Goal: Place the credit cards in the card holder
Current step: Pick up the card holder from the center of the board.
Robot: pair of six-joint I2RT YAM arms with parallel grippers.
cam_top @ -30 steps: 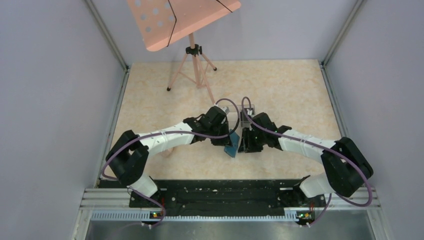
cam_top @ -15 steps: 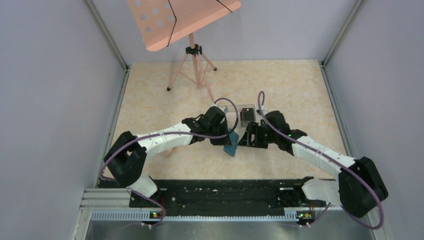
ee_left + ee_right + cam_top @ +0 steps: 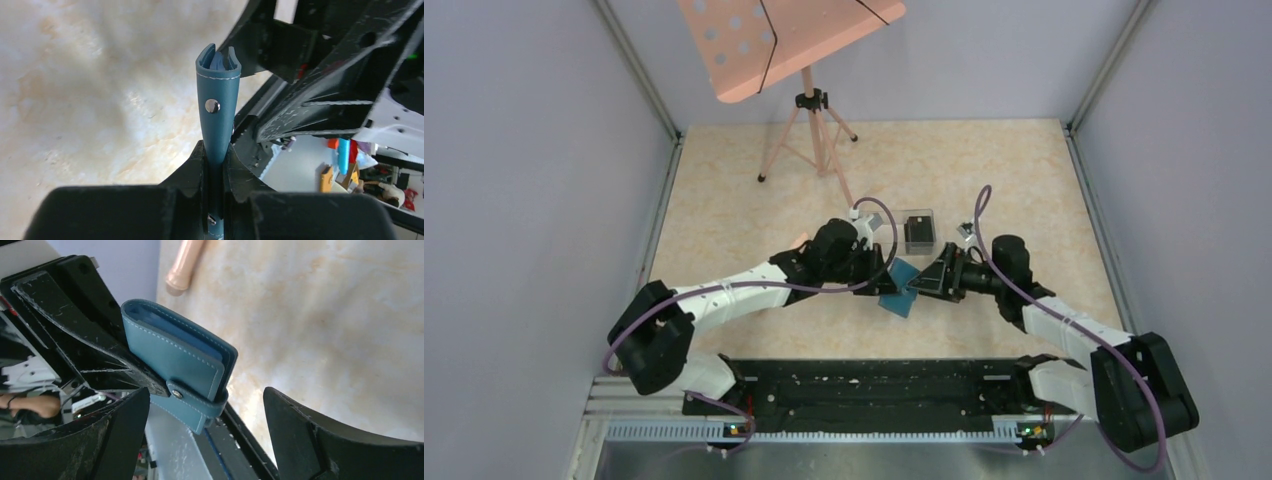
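The card holder (image 3: 902, 290) is a teal wallet, folded, with its snap tab closed. My left gripper (image 3: 886, 278) is shut on it and holds it off the floor. In the left wrist view the card holder (image 3: 218, 95) stands up from between my fingers (image 3: 192, 167), stud facing the camera. My right gripper (image 3: 931, 282) is open just right of it, pointing at it. In the right wrist view the card holder (image 3: 175, 360) hangs between and beyond my open fingers (image 3: 305, 435), untouched. The credit cards (image 3: 918, 233) are a dark stack inside a clear box.
The clear plastic box (image 3: 918, 216) stands on the beige floor just behind both grippers. A pink music stand (image 3: 789, 40) on a tripod (image 3: 809, 140) stands at the back left. Grey walls close in both sides.
My right arm has risen and tilted its gripper, and now faces the wallet. My left gripper has carried the wallet slightly right.
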